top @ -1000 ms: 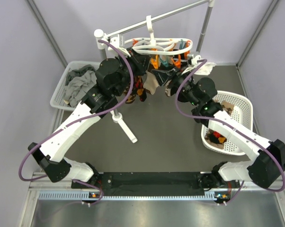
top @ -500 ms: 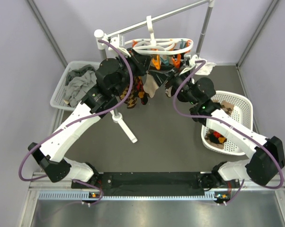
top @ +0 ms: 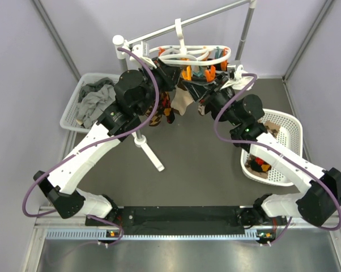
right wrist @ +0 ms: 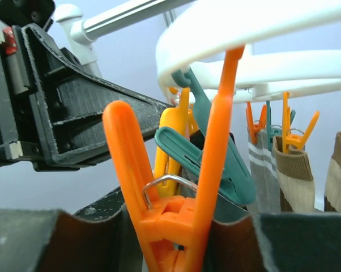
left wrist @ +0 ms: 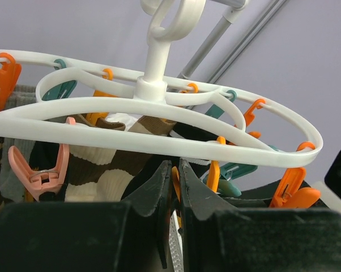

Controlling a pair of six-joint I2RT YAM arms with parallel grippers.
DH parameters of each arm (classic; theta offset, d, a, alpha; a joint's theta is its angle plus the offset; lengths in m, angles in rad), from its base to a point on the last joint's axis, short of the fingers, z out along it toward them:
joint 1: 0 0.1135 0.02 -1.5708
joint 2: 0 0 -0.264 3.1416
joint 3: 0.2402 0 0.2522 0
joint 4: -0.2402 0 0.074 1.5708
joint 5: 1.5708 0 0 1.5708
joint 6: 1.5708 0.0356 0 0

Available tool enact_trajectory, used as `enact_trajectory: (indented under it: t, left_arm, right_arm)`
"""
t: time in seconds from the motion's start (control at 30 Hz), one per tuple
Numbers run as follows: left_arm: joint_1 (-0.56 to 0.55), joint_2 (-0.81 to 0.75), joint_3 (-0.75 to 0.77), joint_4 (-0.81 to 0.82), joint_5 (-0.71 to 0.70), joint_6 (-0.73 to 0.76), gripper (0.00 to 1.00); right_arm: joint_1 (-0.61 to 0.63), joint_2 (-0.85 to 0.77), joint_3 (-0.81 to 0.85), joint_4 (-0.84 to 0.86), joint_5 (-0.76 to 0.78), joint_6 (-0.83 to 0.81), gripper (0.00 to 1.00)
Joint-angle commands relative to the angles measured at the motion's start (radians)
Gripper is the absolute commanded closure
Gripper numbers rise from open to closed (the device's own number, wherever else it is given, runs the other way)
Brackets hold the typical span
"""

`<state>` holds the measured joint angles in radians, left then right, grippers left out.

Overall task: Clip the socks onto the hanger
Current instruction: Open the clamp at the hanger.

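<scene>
The white oval hanger [top: 188,54] hangs from the rail, orange and teal clips under its ring [left wrist: 159,139]. Several patterned socks [top: 167,107] hang clipped from it; a brown-and-cream one [left wrist: 102,164] shows behind the ring. My left gripper [top: 176,78] is up under the hanger, jaws [left wrist: 175,165] shut on a thin orange clip [left wrist: 175,180]. From the right, my right gripper [top: 209,90] reaches in. Its fingers [right wrist: 179,226] press both sides of another orange clip's [right wrist: 184,215] lower part. A teal clip [right wrist: 216,158] hangs just behind.
A white basket [top: 284,122] at the right holds more patterned socks [top: 260,164]. Another basket [top: 74,105] at the back left holds plain grey socks [top: 96,99]. The rail stand [top: 216,11] spans the back; its foot [top: 150,152] lies between the arms.
The right gripper's jaws have narrowed around the orange clip, and that arm has shifted slightly right and toward the hanger. The hanging socks have swung a little. The left gripper stays shut.
</scene>
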<state>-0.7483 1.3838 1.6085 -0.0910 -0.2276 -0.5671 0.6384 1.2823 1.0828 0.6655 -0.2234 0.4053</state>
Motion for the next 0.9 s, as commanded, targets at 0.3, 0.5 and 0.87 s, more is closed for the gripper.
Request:
enact_trajectory:
  t: [0.3, 0.5, 0.87]
  left_arm:
    - [-0.005, -0.038, 0.022, 0.01, 0.014, 0.019, 0.68]
    - [-0.005, -0.068, 0.008, 0.02, 0.049, 0.042, 0.5]
    - [-0.005, -0.046, 0.01, 0.007, 0.082, 0.047, 0.47]
  right_arm:
    - [0.007, -0.029, 0.052, 0.04, -0.019, 0.013, 1.0]
    - [0.007, -0.024, 0.051, 0.028, -0.013, 0.01, 1.0]
    - [0.007, -0.015, 0.058, 0.01, -0.016, 0.004, 1.0]
